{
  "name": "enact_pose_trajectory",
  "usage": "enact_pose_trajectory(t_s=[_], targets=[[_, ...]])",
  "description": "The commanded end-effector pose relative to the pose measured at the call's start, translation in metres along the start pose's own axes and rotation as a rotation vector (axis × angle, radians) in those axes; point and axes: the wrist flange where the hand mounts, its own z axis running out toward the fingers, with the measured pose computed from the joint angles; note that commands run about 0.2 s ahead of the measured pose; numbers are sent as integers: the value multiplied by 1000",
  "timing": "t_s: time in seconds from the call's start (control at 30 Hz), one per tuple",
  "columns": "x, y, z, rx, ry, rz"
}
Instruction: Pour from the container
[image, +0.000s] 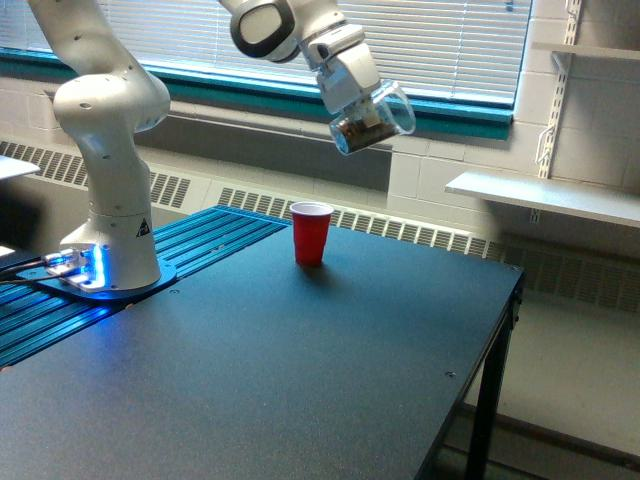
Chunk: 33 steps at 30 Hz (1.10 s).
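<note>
The container (373, 118) is a clear plastic tumbler held high in the air, tilted with its mouth toward the exterior view's right and upward. Dark brown material lies in its lower end. My gripper (362, 104) is shut on the container's wall. A red cup (311, 233) stands upright on the dark table (300, 380), below the container and a little toward the exterior view's left. The cup's inside is not visible from here.
The arm's white base (108, 215) stands on a blue ribbed plate (150, 275) at the exterior view's left. A window with blinds and a radiator run behind the table. A white shelf (545, 195) juts from the wall at the right. The table's right edge drops to the floor.
</note>
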Motion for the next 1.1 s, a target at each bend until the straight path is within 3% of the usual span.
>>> enact_pose_trajectory(t_s=[0.03, 0.5, 1.1], targets=[[-17, -2, -6, 15, -7, -126], [-56, -1, -14, 30, -41, -239], [-100, -23, -13, 88, -120, -367]])
